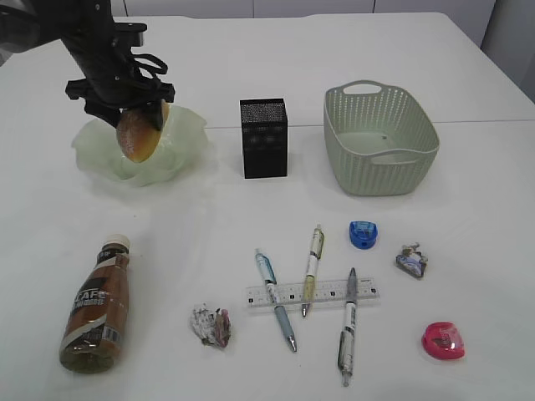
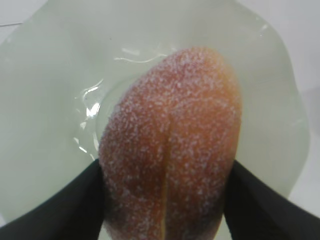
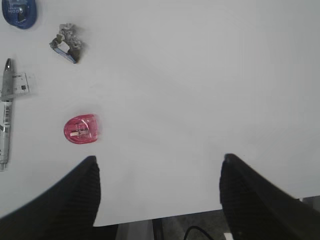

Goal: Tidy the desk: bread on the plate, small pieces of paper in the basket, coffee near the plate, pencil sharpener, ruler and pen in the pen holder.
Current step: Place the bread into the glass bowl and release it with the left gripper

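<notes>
The left claw (image 1: 138,117) holds the oval, sugar-dusted golden-brown bun (image 2: 170,150) between its two black fingers (image 2: 65,205), over the pale green translucent dish with the wavy rim (image 1: 188,138) at the far left of the white table (image 1: 468,209). To finish well, I judge it should spread wide and rise straight, so the bun settles in the dish's middle. The right claw (image 3: 157,192) hangs wide apart and empty over the near right.

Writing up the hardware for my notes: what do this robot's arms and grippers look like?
The left arm is matte black with looping black cables above its gripper. Both the left gripper and right gripper have broad black fingers; no markings visible.
</notes>
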`<state>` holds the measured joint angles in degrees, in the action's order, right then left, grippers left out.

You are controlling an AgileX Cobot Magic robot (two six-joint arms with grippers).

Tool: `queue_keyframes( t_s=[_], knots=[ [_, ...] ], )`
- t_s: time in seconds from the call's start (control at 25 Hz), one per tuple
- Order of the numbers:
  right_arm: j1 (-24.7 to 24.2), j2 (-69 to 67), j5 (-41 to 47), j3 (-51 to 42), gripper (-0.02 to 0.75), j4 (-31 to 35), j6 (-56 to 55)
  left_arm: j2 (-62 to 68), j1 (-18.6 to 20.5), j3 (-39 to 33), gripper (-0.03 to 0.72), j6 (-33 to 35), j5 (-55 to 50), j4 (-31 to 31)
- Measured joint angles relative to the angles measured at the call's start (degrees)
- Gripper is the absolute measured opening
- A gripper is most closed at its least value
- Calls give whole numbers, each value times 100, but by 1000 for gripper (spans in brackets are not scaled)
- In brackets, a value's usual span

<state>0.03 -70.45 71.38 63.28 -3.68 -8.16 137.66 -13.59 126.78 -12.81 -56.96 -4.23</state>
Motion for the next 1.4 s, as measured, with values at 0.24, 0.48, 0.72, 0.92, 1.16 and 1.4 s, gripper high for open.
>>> queue_keyframes(
  t_s=[0.24, 0.48, 0.72, 0.92, 1.16, 1.4],
  knots=[
    [0, 0, 0, 0, 575, 0, 7, 89, 32, 0, 590, -157, 90, -275],
    [0, 0, 0, 0, 575, 0, -13, 89, 37, 0, 599, -252, 300, -356],
    [0, 0, 0, 0, 574, 0, -13, 111, 37, 0, 595, -335, 530, -481],
    [0, 0, 0, 0, 574, 0, -25, 111, 37, 0, 556, -340, 814, -494],
    [0, 0, 0, 0, 574, 0, -25, 124, 37, 0, 584, -348, 747, -438],
    [0, 0, 0, 0, 574, 0, -25, 128, 37, 0, 665, -408, 663, -428]
  ],
)
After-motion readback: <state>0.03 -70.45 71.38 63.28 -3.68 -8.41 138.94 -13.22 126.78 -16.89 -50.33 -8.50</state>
